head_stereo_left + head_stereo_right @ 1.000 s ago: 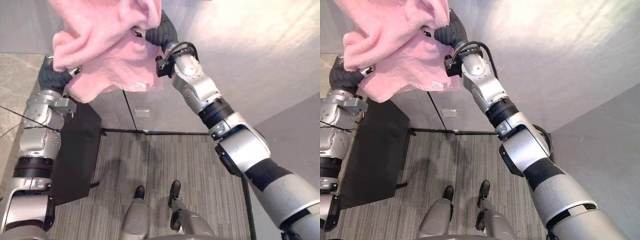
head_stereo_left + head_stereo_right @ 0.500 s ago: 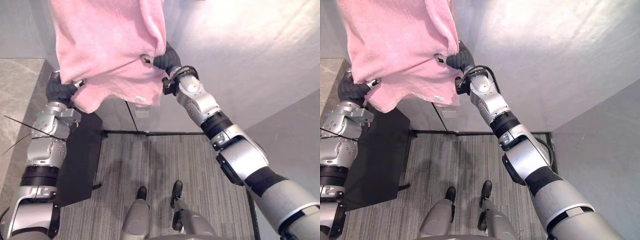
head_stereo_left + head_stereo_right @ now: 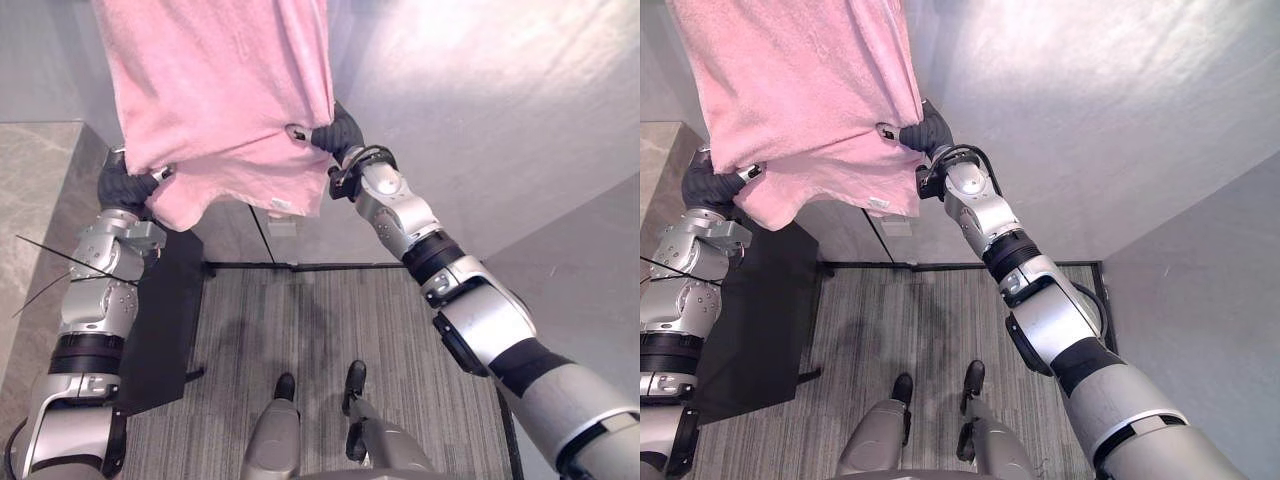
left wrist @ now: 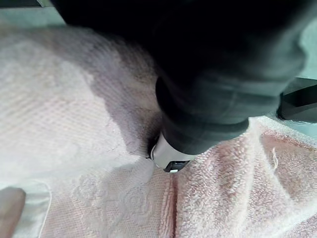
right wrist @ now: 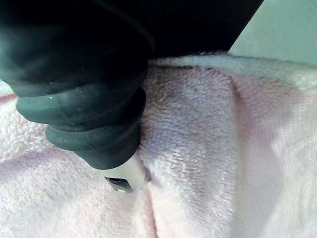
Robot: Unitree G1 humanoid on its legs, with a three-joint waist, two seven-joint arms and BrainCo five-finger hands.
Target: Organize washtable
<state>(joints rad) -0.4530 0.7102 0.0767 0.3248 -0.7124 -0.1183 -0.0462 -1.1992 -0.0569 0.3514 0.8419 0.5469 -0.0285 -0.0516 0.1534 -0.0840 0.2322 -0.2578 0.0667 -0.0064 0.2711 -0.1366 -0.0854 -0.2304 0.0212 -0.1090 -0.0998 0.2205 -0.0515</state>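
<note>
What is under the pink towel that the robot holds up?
The left hand and right hand go in under the pink towel; their dark ribbed covers show at its left and right edges. The rest of each hand is covered by cloth.

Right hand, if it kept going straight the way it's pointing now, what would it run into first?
The pink towel: the right hand points up into the cloth draped over it. Behind the towel is probably the grey wall, though depth is unclear.
</note>
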